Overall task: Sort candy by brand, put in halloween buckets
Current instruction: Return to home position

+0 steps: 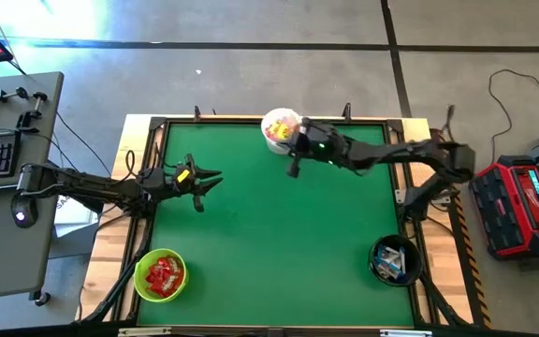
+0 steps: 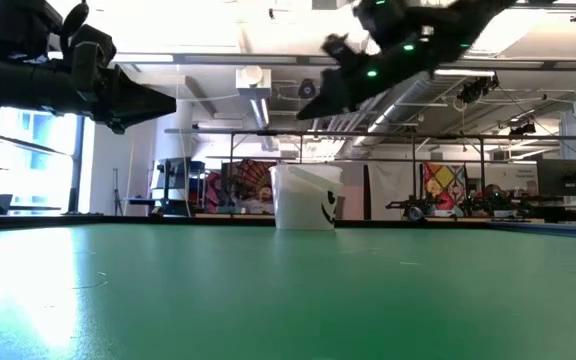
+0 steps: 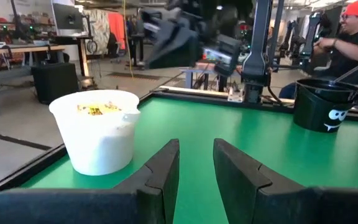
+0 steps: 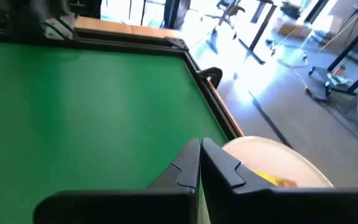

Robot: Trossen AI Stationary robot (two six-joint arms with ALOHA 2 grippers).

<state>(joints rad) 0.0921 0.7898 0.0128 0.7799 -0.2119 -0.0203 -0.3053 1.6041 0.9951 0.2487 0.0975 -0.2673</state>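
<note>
Sorting looks done, so you're homing. Your right jaws are closed on nothing, just beside the white bucket (image 3: 98, 146), with yellow candy (image 4: 272, 178) lying inside it. Your left jaws wait slightly parted, well apart. Next, lift clear of that rim, then retract.

The green table (image 1: 269, 243) carries a white bucket (image 3: 98, 149), lime bucket (image 1: 139, 277) and black bucket (image 3: 325, 109).
</note>
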